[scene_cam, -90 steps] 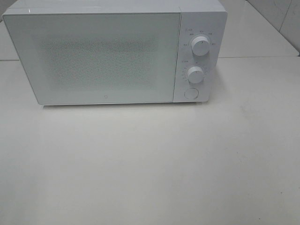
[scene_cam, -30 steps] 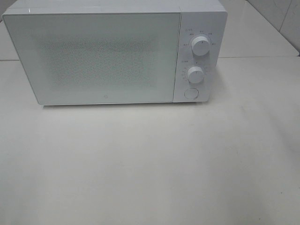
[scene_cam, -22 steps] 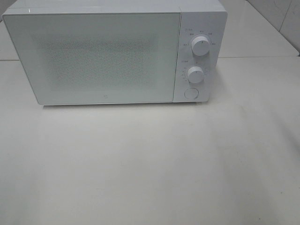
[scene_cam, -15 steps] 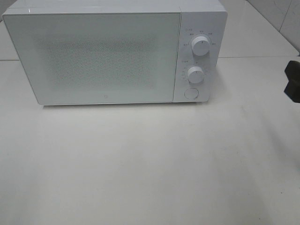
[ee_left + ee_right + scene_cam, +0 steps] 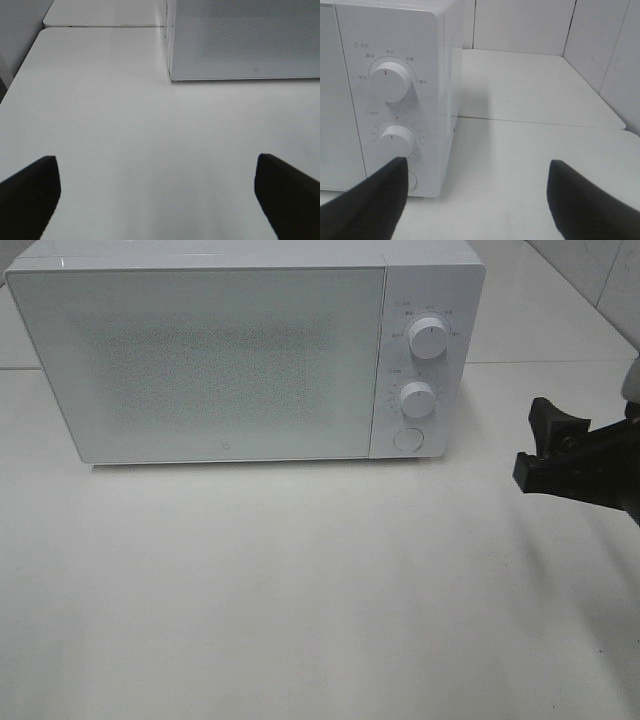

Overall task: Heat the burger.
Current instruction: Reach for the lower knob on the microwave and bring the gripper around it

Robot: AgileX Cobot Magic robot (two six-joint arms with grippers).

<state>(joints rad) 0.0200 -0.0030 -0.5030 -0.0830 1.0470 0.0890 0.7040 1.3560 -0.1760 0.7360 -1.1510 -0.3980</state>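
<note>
Microwave (image 5: 430, 280): a white box is set at the back of the counter (image 5: 300, 590).
Door (image 5: 210, 365): it is shut. The front is frosted and dotted, so nothing inside can be made out.
Burger: it is not seen in any view, so its place and its look cannot be told.
Top knob (image 5: 428, 338): white and round, with its mark pointed straight up.
Lower knob (image 5: 417, 400): white and round, placed under the top knob.
Round button (image 5: 406, 439): placed under both knobs.
Left gripper (image 5: 159, 200): spread wide over bare counter, facing the front of the microwave. Nothing is gripped.
Right gripper (image 5: 532, 440): held over the counter to the right of the microwave, apart from it, and pointed toward the knobs. Its fingers are spread and nothing is gripped.
</note>
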